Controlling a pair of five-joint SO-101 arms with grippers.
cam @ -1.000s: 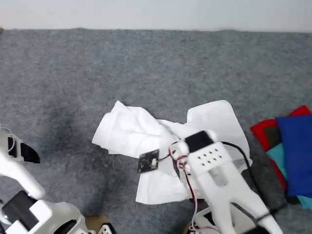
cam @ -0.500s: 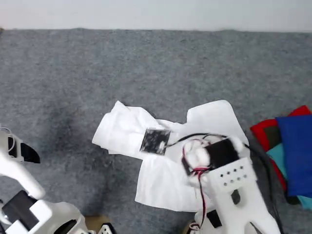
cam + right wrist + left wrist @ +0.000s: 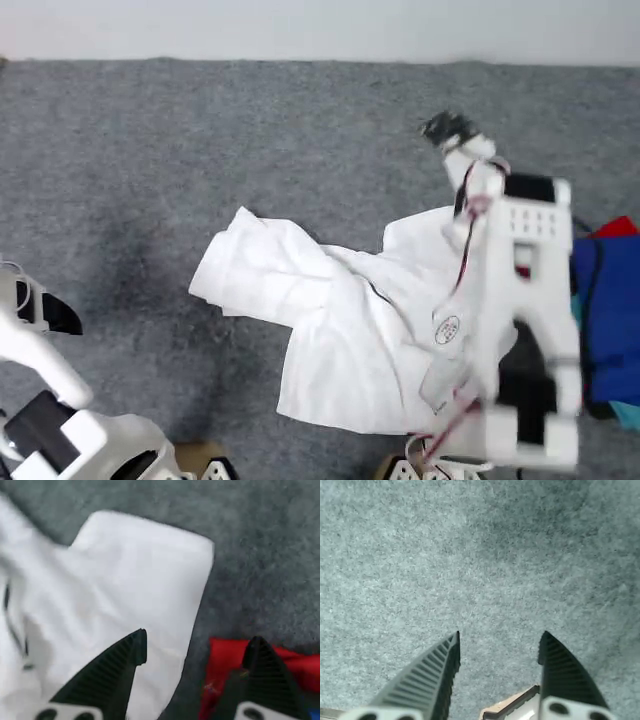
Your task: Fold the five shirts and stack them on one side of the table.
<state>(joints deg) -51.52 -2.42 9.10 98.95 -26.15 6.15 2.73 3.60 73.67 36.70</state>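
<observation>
Right arm (image 3: 520,260) swung away; white shirt (image 3: 330,340) lies crumpled.

We see the white shirt (image 3: 330,320) lying crumpled on the grey table (image 3: 200,150), the right arm (image 3: 515,230) stretched over its edge, coloured shirts (image 3: 610,310) stacked just beside it

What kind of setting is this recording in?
Probably an indoor robot test bench: a table covered in grey felt-like fabric, a plain pale wall behind, and a white shirt beside folded coloured shirts.
</observation>
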